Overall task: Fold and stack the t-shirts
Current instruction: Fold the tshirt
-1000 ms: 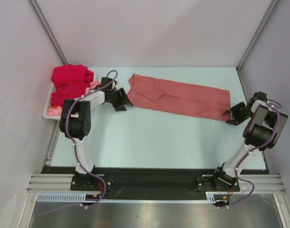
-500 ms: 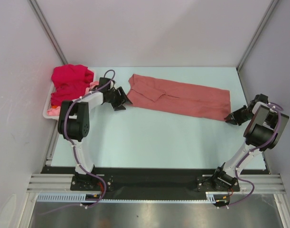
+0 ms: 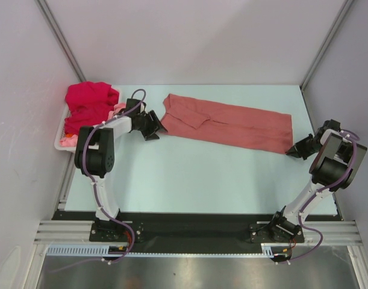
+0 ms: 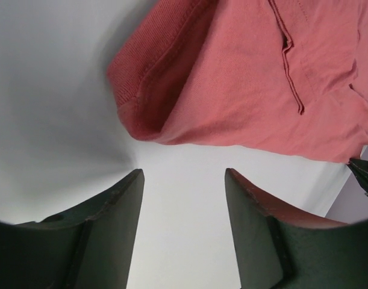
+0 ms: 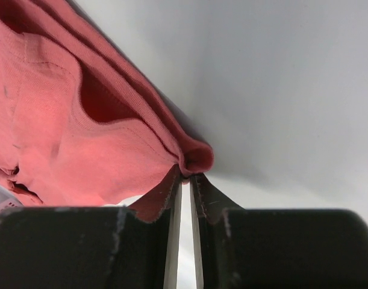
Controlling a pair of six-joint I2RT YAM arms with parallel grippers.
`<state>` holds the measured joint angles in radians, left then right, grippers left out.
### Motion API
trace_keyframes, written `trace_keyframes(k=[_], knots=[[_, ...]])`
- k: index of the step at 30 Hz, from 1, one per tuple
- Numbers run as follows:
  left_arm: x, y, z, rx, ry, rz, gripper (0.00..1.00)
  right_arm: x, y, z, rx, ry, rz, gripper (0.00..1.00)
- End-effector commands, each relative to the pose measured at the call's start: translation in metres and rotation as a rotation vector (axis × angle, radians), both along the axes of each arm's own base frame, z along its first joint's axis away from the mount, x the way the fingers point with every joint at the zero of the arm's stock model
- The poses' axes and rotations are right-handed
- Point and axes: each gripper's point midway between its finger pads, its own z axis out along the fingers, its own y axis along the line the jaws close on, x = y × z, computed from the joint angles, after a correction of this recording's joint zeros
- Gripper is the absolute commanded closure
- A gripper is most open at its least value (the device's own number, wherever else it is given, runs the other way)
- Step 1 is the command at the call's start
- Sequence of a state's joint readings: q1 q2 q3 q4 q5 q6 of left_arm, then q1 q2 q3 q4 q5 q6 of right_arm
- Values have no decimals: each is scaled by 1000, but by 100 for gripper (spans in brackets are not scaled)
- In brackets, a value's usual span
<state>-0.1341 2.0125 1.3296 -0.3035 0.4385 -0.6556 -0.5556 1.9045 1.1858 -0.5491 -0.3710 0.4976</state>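
White basket (image 3: 59, 143) at table (image 3: 190, 174) left edge (far end).

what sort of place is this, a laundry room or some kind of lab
Most likely a robotics lab cell, not a home: left arm and right arm bolted to a metal rail at the table edge, bare panel walls around it, one salmon t-shirt laid out flat.

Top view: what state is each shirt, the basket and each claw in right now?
Salmon t-shirt: spread out in a long strip.
Basket: heaped with shirts.
Crimson t-shirt: crumpled on top of it.
Left claw: open, empty.
Right claw: shut on the salmon t-shirt's corner.
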Motion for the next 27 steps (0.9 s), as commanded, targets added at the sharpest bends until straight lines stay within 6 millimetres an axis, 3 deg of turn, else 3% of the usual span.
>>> trace_keyframes(k=[1,5,10,11,13,14,17,20,27], knots=[[20,5,19,-3,-79,29,39,-11,-9,-7,-42,38,11,85],[28,9,4,11,-67,39,45,-12,-8,-8,-40,45,23,86],[44,15,-5,40,-75,43,62,-14,-6,-10,-34,49,31,87],[46,19,-6,53,-73,52,65,-16,-6,-11,-35,52,32,92],[52,22,-7,73,-80,48,74,-19,-4,-12,-33,62,31,96],[58,24,-6,94,-96,55,84,-21,-4,-12,-34,62,28,100],[69,31,-9,135,-108,56,100,-34,6,-18,-9,89,11,100],[81,36,-13,155,-117,66,100,-47,16,-18,4,96,-2,100],[126,58,5,229,-209,120,99,-65,51,-5,35,123,17,100]])
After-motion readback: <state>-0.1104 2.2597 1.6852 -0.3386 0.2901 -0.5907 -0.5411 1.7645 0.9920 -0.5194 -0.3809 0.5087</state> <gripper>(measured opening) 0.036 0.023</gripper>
